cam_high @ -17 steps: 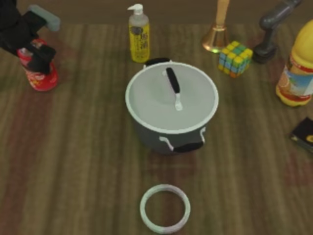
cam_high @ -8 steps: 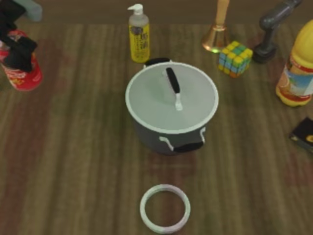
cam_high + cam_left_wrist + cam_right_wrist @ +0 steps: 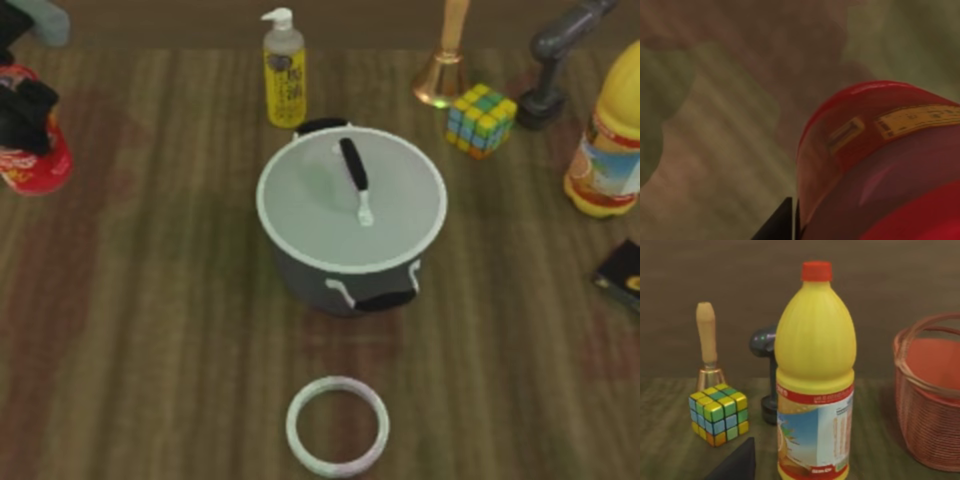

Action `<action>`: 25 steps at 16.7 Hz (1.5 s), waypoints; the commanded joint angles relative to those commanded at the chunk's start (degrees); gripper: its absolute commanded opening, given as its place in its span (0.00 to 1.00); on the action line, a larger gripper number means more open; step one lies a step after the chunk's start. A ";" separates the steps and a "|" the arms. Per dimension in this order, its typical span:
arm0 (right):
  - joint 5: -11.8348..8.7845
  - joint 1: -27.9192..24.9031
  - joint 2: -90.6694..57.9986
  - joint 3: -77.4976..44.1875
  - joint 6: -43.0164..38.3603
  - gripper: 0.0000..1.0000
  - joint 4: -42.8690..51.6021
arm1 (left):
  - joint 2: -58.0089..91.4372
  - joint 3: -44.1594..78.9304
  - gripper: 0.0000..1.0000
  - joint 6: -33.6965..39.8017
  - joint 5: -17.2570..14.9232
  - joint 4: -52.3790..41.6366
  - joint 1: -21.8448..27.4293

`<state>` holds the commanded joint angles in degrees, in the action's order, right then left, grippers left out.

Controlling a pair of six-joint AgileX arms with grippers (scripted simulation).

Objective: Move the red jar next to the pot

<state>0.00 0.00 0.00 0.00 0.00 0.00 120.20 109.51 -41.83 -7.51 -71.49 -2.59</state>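
The table (image 3: 150, 330) is seen from above at a slant in the top view, with the pot (image 3: 350, 215) near its centre. The left wrist view is taken from just behind the left tool (image 3: 25, 110), very close to the red jar (image 3: 880, 165), which fills much of it; the red jar is shared with the top view. The right wrist view is set low, looking level across the table at the orange juice bottle (image 3: 815, 380), cube (image 3: 719, 414) and bell (image 3: 707, 352). These three are shared with the top view.
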 joint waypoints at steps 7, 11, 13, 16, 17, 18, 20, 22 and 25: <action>0.00 0.00 0.00 0.00 0.00 1.00 0.00 | -0.99 -4.32 0.00 12.99 2.36 3.55 4.90; 0.00 0.00 0.00 0.00 0.00 1.00 0.00 | -2.46 -9.77 0.00 31.13 5.29 8.04 10.70; 0.00 0.00 0.00 0.00 0.00 1.00 0.00 | -3.30 -12.59 0.00 40.59 6.84 10.45 13.64; 0.00 0.00 0.00 0.00 0.00 1.00 0.00 | -4.48 -16.36 0.00 51.87 8.89 13.66 17.49; 0.00 0.00 0.00 0.00 0.00 1.00 0.00 | -4.81 -17.42 0.00 54.50 9.42 14.51 18.52; 0.00 0.00 0.00 0.00 0.00 1.00 0.00 | -5.06 -18.27 0.00 56.47 9.85 15.17 19.35; 0.00 0.00 0.00 0.00 0.00 1.00 0.00 | -5.30 -19.25 0.00 58.63 10.34 15.93 20.31; 0.00 0.00 0.00 0.00 0.00 1.00 0.00 | -5.32 -19.33 0.00 58.81 10.39 15.99 20.39; 0.00 0.00 0.00 0.00 0.00 1.00 0.00 | -4.98 -19.31 0.00 58.60 10.28 16.07 20.13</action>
<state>0.00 0.00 0.00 0.00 0.00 0.00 115.21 90.20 16.77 2.77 -55.42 17.54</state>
